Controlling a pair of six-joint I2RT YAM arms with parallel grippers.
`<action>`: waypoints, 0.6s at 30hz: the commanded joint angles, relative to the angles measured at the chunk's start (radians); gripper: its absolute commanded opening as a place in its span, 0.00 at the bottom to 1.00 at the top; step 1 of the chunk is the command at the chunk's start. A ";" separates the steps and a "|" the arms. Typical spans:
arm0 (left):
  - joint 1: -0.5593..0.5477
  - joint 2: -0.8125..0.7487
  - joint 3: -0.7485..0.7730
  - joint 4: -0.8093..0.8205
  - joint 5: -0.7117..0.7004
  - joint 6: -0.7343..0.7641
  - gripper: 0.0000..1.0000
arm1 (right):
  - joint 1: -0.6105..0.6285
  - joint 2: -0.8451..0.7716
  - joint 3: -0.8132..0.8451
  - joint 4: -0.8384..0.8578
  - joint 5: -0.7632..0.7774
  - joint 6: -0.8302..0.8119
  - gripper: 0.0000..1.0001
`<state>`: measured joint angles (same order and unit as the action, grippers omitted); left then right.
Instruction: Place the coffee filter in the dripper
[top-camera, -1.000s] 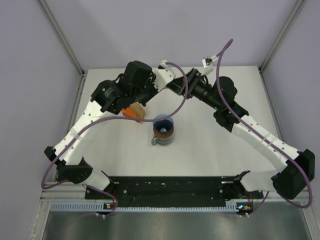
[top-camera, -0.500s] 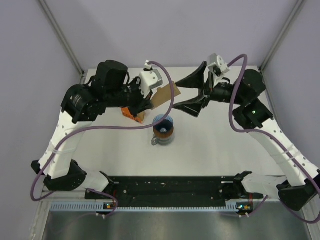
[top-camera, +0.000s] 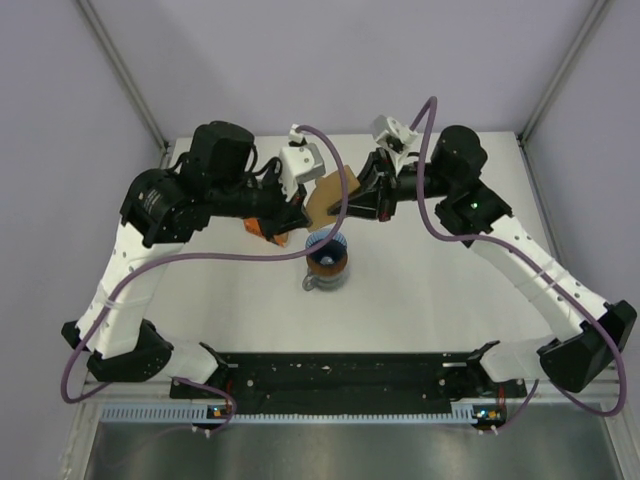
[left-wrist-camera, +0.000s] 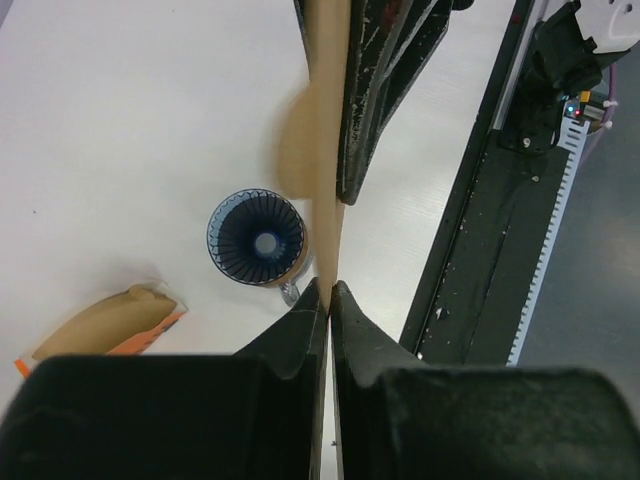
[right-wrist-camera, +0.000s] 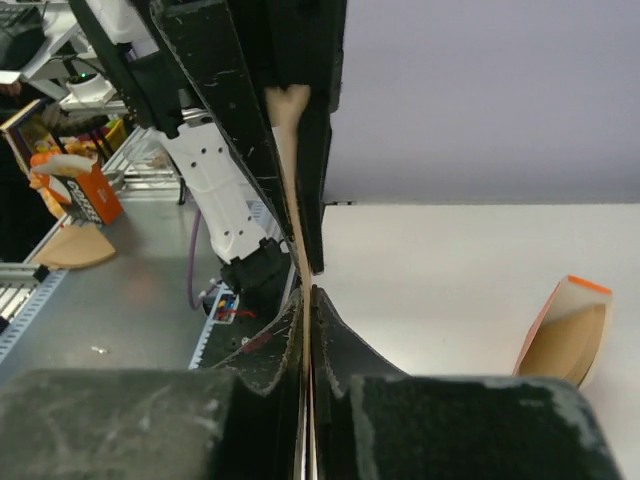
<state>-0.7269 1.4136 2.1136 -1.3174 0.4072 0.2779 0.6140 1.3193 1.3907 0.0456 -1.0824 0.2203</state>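
The tan coffee filter (top-camera: 325, 195) hangs in the air just behind and above the blue ribbed dripper (top-camera: 326, 245), held from both sides. My left gripper (top-camera: 305, 207) pinches its left edge. In the left wrist view the filter (left-wrist-camera: 325, 120) runs edge-on up from the nearly closed tips of that gripper (left-wrist-camera: 330, 288), with the dripper (left-wrist-camera: 256, 238) below to the left. My right gripper (top-camera: 352, 200) is shut on the filter's right side. The right wrist view shows the paper (right-wrist-camera: 290, 170) clamped in that gripper (right-wrist-camera: 308, 290).
The dripper sits on a grey glass jug (top-camera: 322, 278) with a dark brown ring. The orange-and-white pack of filters (top-camera: 268, 228) lies just left of it, also visible as the pack (left-wrist-camera: 105, 325) and the pack (right-wrist-camera: 570, 330). Both arms crowd the table's back middle.
The left gripper lifted the filter from the pack. The right gripper, open and apart half a second ago, swung in and closed on the filter's other side.
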 joint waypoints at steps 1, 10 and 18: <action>0.017 -0.002 0.051 0.006 0.061 -0.019 0.26 | 0.004 -0.037 0.048 -0.018 -0.094 -0.097 0.00; 0.159 0.002 0.160 -0.118 0.243 0.050 0.68 | -0.005 -0.071 0.096 -0.429 -0.061 -0.394 0.00; 0.155 0.034 0.190 0.000 0.361 -0.062 0.76 | 0.032 -0.095 0.084 -0.440 -0.030 -0.446 0.00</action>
<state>-0.5697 1.4254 2.2753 -1.3594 0.6487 0.2607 0.6250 1.2625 1.4384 -0.3763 -1.1202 -0.1616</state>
